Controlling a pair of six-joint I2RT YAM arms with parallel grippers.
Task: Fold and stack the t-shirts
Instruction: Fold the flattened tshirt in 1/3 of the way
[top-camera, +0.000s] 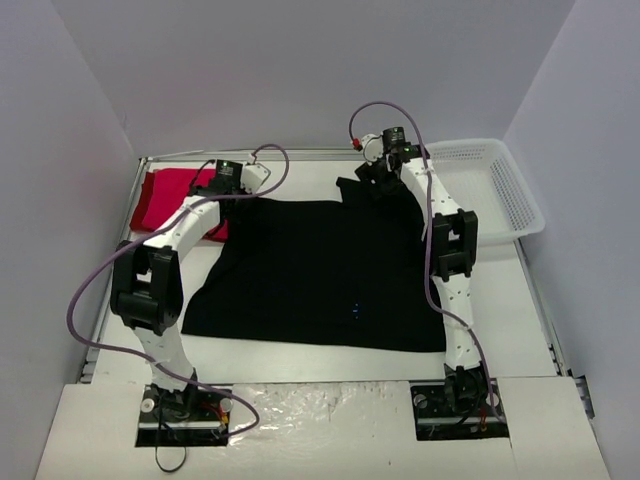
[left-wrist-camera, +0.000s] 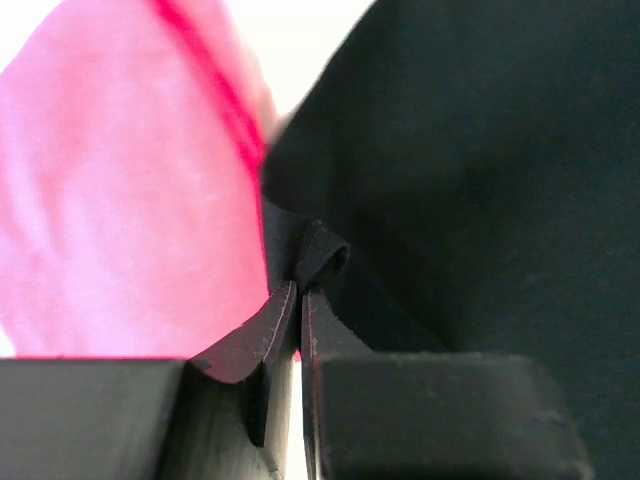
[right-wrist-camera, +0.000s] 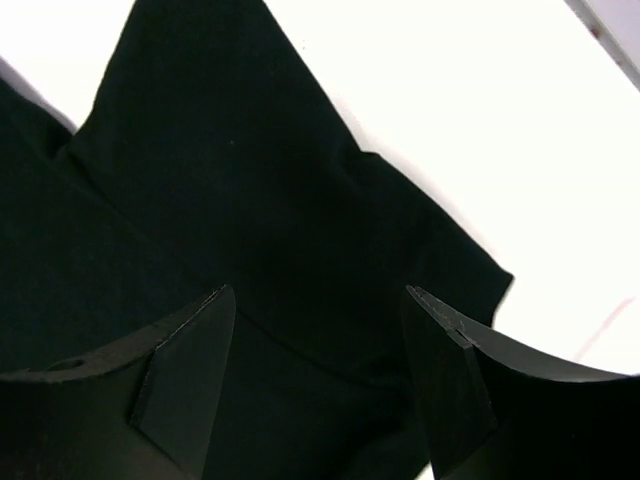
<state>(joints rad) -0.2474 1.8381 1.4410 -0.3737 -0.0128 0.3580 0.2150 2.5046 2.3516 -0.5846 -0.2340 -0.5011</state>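
Note:
The large black t-shirt (top-camera: 320, 275) lies spread on the white table, its tiny blue mark (top-camera: 357, 308) near the front. The red t-shirt (top-camera: 170, 195) lies folded at the far left, partly under the left arm. My left gripper (top-camera: 228, 190) is at the black shirt's far left corner, shut on a pinch of black cloth (left-wrist-camera: 318, 255), with the red shirt (left-wrist-camera: 120, 190) right beside it. My right gripper (top-camera: 378, 180) hangs open over the far right sleeve (right-wrist-camera: 300, 230), with its jaws wide apart and nothing between them.
A white mesh basket (top-camera: 510, 185) stands at the far right, close to the right arm. The table's raised rim (top-camera: 300, 155) runs along the back, with grey walls on three sides.

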